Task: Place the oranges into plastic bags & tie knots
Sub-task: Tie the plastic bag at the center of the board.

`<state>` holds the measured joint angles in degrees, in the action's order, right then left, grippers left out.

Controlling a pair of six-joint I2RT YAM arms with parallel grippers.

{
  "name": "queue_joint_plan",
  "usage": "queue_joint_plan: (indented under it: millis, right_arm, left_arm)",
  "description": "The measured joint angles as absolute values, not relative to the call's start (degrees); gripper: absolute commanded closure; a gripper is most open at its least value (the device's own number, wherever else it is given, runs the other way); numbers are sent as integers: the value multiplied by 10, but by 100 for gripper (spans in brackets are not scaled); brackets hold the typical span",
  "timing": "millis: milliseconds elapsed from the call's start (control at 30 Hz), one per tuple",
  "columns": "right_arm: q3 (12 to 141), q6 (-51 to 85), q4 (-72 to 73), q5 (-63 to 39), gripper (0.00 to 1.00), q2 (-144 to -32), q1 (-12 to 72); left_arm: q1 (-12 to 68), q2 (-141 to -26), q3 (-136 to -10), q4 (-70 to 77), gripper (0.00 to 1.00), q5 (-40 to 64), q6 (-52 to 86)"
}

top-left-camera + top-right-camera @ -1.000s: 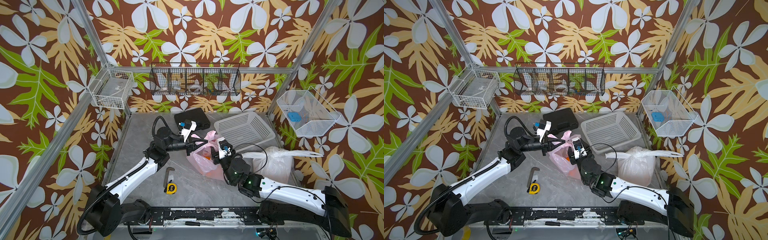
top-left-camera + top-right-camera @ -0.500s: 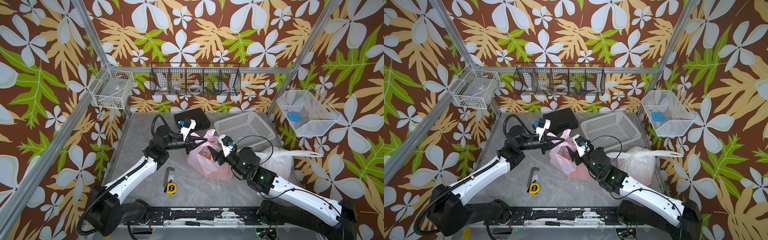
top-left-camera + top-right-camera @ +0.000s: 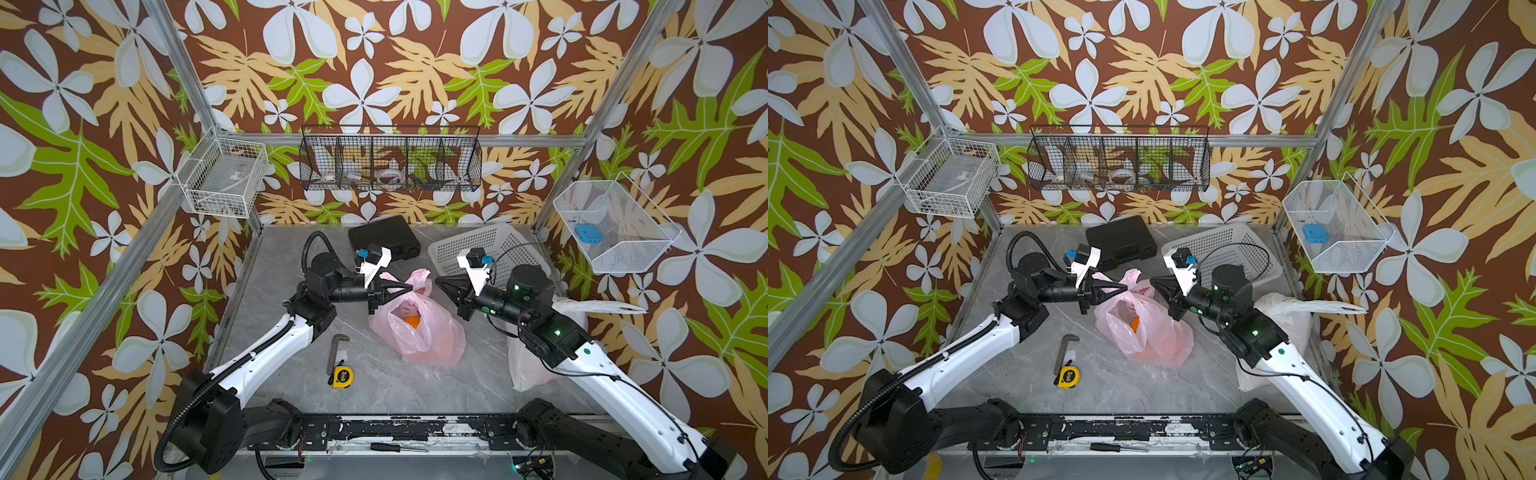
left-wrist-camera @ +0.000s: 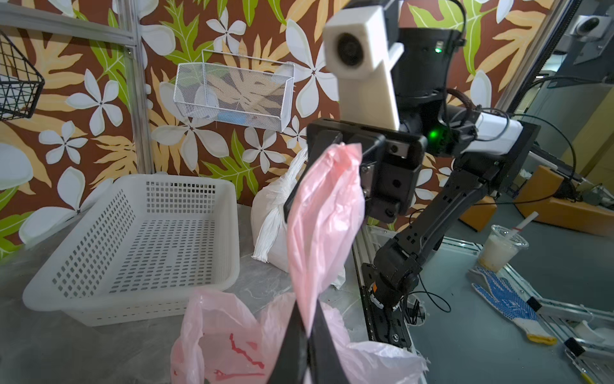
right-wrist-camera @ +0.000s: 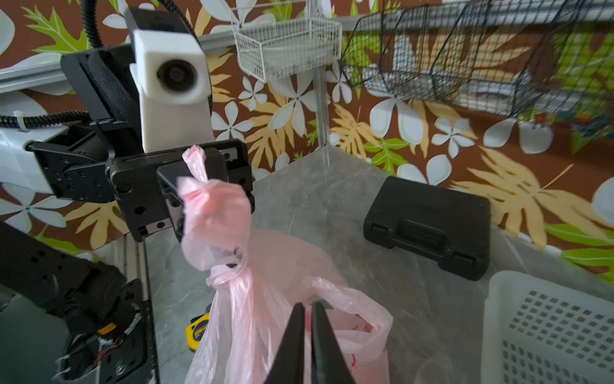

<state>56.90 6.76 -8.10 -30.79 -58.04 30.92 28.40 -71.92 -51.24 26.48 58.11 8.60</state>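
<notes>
Right wrist view: pink bag [image 5: 239,316] sat on the table [image 3: 395,395] directly below and between the two grippers, mouth open, red print showing on the film. One orange [image 3: 412,321] was visible through the mouth in both top views [image 3: 1135,324]. More orange colour glowed through the lower film, but the fruit couldn't be counted. Left gripper [image 3: 405,286] was clamped on one handle strip and held it up taut. The strip ran through a bunched twist [image 5: 224,274] just below those jaws, with its loose end poking out above them. Left wrist view had the same strip rising from between its own closed fingers [image 4: 324,349]. Right gripper [image 3: 440,282] was closed too, tips aimed at the left gripper's tips and just beside the top of the bag. The second handle [image 5: 352,299] hung slack right past its tips, and I couldn't tell whether any film was pinched. White bag [image 3: 528,370] lay behind the right gripper, against that arm, with its neck bunched and its handle ends sticking out sideways, away from the gripper. White perforated basket [image 3: 469,245] sat just behind the right gripper's wrist on the far side. Black case [image 3: 382,237] lay just beyond the left gripper's wrist. L-shaped key [image 3: 334,353] and yellow tape measure [image 3: 343,377] lay just beside each other on the table, below the left gripper and nearer the arm bases.
</notes>
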Motion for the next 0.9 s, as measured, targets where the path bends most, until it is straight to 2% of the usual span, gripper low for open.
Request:
queue_joint_plan:
  millis: [167, 433, 667, 900]
  right_arm:
    - [606, 41, -138, -423, 99, -646, 303]
    - [630, -4, -191, -536, 100, -728, 286]
    - [664, -125, -305, -658, 100, -781, 284]
    - [665, -197, -365, -713, 100, -786, 284]
  left_arm:
    - [283, -714, -522, 255, 100, 629, 53]
    - [283, -702, -528, 228, 100, 680, -5]
    - [283, -698, -537, 165, 100, 655, -61]
    - [283, -699, -541, 142, 100, 632, -76]
